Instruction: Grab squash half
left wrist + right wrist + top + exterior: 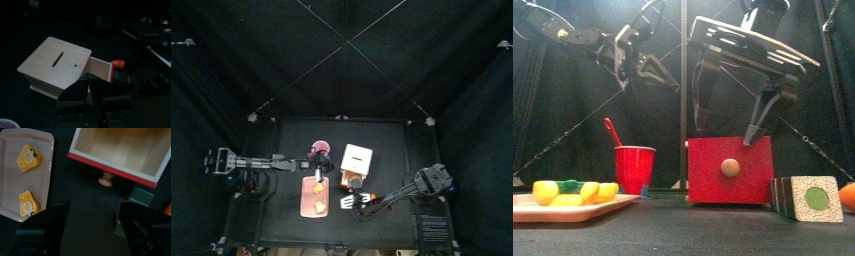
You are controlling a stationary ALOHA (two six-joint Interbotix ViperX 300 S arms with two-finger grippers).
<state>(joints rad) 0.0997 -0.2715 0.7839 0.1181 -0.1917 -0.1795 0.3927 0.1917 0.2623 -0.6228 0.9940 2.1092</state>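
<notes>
The right end effector (92,225), jaws wide, hovers empty near the tray (13,188); it probably must next descend onto a squash half (27,207).

The left arm came in from the table's left side, and its gripper (315,160) hung over the middle of the table. In its wrist view the two jaws rose close together with hardly a gap, so they looked closed, though the dim picture left that uncertain. The right arm reached in from the table's right side, its gripper (369,200) low near the table's front. Its jaws stood wide apart, with nothing between the fingers (50,223). In the front view the right gripper (734,70) hung down, slanted, its jaws spread.
</notes>
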